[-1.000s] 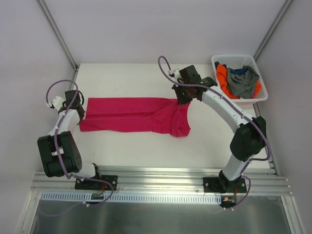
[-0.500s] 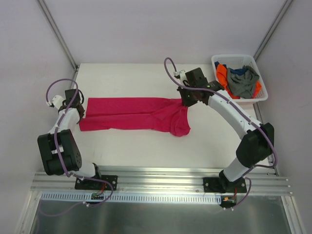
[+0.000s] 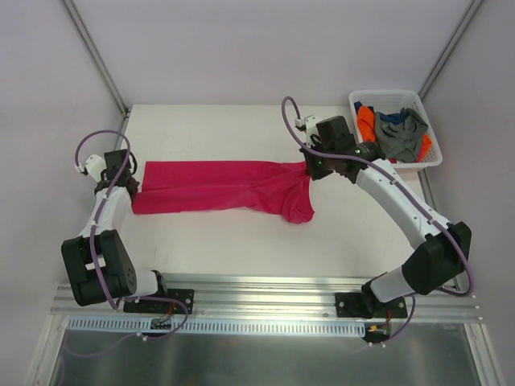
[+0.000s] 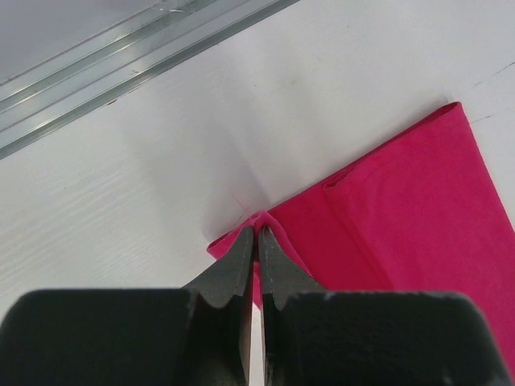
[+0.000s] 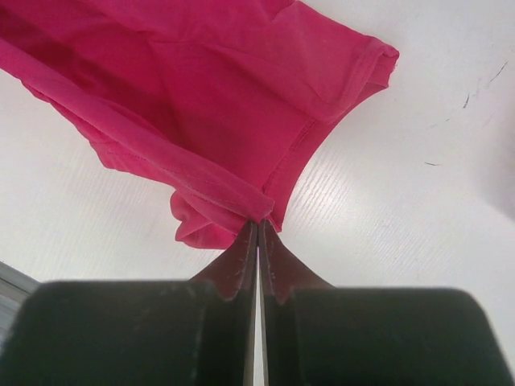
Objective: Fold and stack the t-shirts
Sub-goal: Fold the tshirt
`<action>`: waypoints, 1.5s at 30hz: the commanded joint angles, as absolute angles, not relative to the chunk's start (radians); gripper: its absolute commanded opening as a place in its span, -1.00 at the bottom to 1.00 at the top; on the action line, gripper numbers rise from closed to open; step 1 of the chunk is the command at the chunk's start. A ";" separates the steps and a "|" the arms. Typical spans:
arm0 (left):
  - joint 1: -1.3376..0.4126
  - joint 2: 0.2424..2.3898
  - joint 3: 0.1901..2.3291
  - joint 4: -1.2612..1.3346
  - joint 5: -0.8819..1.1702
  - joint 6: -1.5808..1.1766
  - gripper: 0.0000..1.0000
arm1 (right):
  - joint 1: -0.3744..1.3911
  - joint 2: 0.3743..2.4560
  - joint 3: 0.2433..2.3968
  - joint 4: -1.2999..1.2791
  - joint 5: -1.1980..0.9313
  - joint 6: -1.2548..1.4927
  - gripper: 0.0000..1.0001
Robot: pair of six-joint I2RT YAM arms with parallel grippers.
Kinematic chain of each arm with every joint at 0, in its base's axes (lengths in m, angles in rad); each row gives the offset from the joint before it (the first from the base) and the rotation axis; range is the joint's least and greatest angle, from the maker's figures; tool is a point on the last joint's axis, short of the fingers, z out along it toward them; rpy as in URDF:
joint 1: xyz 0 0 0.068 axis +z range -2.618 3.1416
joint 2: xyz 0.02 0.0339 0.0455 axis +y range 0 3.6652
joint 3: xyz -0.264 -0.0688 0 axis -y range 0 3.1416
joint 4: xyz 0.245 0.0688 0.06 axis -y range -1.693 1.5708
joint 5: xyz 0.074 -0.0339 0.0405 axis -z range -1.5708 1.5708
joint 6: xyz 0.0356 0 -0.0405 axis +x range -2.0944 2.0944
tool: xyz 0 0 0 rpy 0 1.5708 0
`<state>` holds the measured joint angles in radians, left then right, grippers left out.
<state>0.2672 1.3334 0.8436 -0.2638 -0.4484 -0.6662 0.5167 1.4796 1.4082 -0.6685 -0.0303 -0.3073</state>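
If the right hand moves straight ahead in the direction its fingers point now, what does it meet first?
The magenta-pink cloth t-shirt: the right hand is shut on its folded edge, and more of that cloth lies directly ahead. Behind it is probably the white table, though depth is unclear.

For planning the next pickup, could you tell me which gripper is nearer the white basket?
The right. The right gripper pinches the pink t-shirt just left of the basket; the left gripper holds its opposite end, farther away.
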 commanded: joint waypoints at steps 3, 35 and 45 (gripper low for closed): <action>0.256 1.304 0.833 -0.213 -0.453 -0.603 -1.00 | 0.508 1.494 1.408 -0.630 -0.006 -0.330 -0.99; 0.201 1.560 0.996 -0.130 -0.479 -0.520 -1.00 | 0.442 1.813 1.509 -0.548 -0.090 -0.342 -0.99; 0.199 1.601 1.011 -0.120 -0.479 -0.520 -1.00 | 0.423 1.913 1.597 -0.554 -0.095 -0.351 -0.99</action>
<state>0.2081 1.5871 0.9691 -0.1413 -0.4541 -0.5331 0.4389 1.9003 1.5490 -0.5613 -0.0711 -0.3344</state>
